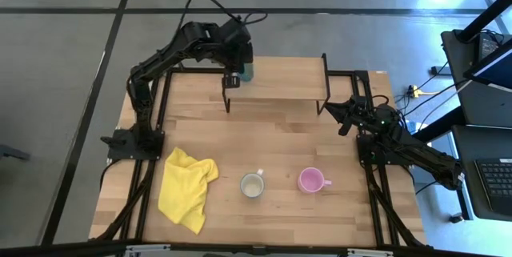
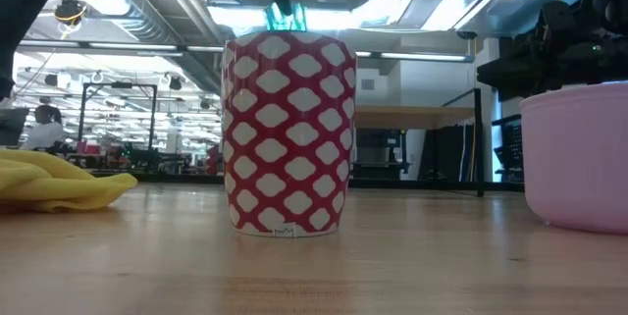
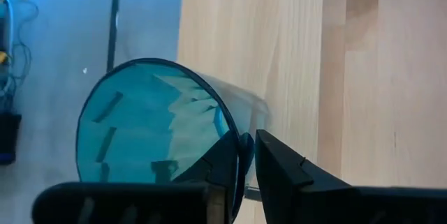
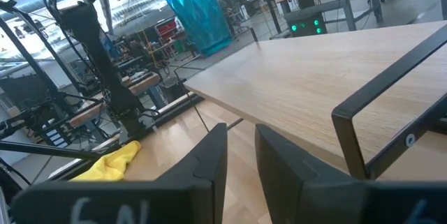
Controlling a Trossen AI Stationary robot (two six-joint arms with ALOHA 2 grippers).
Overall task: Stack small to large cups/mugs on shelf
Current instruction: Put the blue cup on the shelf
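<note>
Left end effector point(image 3: 248, 155) clamped on teal tumbler's point(image 3: 150, 123) rim at the shelf's point(image 1: 280, 79) far-left corner — right end effector point(image 4: 241, 155) fingers close together, beside shelf

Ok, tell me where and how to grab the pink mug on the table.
Take the pink mug by its rim wall from straight above, one finger inside and one outside. It stands upright with its mouth open to the top, and its handle points toward the right arm's side, so grip the wall away from the handle. The right gripper, idle by the shelf, is the nearer one.
</note>
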